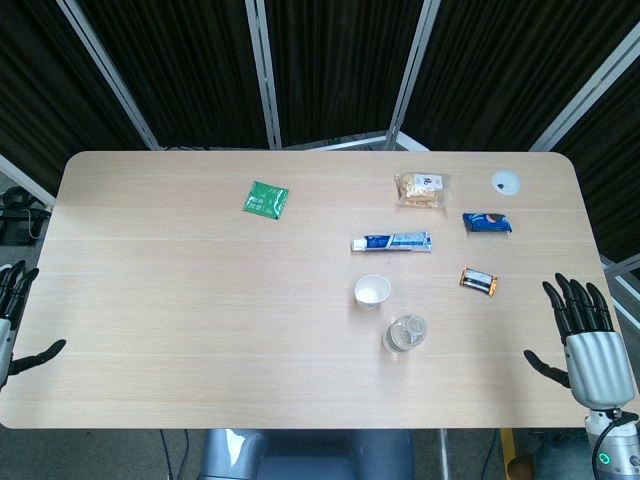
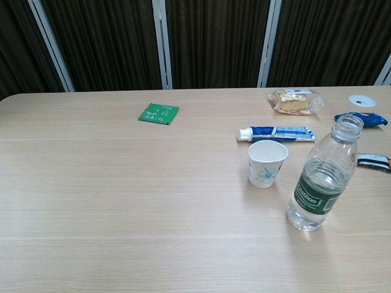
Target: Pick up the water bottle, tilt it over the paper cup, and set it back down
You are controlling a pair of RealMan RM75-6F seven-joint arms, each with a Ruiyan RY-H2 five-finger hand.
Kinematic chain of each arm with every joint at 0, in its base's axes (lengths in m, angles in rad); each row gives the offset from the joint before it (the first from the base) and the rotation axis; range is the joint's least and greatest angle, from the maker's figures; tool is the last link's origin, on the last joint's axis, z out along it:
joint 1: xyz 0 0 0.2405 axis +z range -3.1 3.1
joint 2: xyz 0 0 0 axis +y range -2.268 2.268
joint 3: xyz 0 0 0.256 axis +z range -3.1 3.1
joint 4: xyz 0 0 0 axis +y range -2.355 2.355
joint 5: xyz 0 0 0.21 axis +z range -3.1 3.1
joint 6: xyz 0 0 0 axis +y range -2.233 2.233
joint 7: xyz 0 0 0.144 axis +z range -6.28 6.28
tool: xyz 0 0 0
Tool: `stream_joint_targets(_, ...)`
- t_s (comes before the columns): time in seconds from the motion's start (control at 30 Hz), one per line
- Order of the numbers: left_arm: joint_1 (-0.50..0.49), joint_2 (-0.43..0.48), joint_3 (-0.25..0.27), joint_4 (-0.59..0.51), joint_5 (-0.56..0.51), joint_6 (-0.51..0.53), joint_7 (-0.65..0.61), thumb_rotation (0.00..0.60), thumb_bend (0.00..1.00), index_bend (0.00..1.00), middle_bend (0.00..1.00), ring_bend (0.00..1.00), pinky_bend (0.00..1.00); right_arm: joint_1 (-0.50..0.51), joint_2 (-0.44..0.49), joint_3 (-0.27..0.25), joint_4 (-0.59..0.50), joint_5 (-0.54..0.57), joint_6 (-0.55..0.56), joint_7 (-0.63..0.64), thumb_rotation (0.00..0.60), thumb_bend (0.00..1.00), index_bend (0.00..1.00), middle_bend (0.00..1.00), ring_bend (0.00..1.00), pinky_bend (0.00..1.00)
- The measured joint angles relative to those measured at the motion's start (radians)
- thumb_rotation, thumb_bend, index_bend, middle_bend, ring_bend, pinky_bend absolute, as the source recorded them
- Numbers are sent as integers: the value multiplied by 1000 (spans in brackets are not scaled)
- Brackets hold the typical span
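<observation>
From the head view, the table point(image 1: 200, 300) carries the bottle point(image 1: 405, 333) standing upright at about 4 o'clock from the table's middle, seen from above with its mouth open. The cup point(image 1: 372, 291) stands just beside it at the bottle's 10 o'clock, apart from it. Beyond the cup, at 12 o'clock, lies a toothpaste tube point(image 1: 391, 242). A snack bag point(image 1: 421, 189) sits at 1 o'clock from the tube, a white disc point(image 1: 506, 182) to its 3 o'clock, a blue packet point(image 1: 487, 223) below the disc, and a dark bar point(image 1: 479, 282) at 2 o'clock from the bottle. A green sachet point(image 1: 265, 199) lies at 11 o'clock from the table's middle. The right hand point(image 1: 580, 330) hovers at the table's 4 o'clock edge, fingers spread and holding nothing, well apart from the bottle. The left hand point(image 1: 12, 320) shows partly at the 8 o'clock edge, fingers spread, empty.

From the chest view, the bottle point(image 2: 322, 177) stands uncapped with a green label and water inside. The cup point(image 2: 267, 163) stands near it at 10 o'clock, open end up. The tube point(image 2: 276, 133) lies behind the cup, the sachet point(image 2: 159, 113) at 11 o'clock. Neither hand shows here.
</observation>
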State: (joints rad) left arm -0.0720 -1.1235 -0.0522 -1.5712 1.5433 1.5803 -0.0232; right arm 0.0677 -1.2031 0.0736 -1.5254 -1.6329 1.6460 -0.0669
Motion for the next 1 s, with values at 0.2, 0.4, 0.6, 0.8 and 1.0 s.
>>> stream_joint_targets(0.2,1,2,2,-4,9,3,2,600,0,0,0,0,0,-1,6,-6,-6,1,-10,12,600,0,0,0,0,0)
stream_joint_targets(0.4,-2,-2,0,-7,20,7,4,600,0,0,0,0,0,19,64,-39,-53,20,-118,171,600,0,0,0,0,0)
stream_joint_targets(0.6,-13,-4,-3,-16,13,-15,11,600,0,0,0,0,0,93,110,-81,-4,22,-318,493,600,0,0,0,0,0)
stream_joint_targets(0.8,-23,-15,-8,-22,-6,-37,45,600,0,0,0,0,0,193,97,-138,161,-47,-460,867,600,0,0,0,0,0)
stream_joint_targets(1.0,-37,-37,-17,-23,-34,-66,94,600,0,0,0,0,0,299,-3,-191,372,-145,-516,1083,600,0,0,0,0,0)
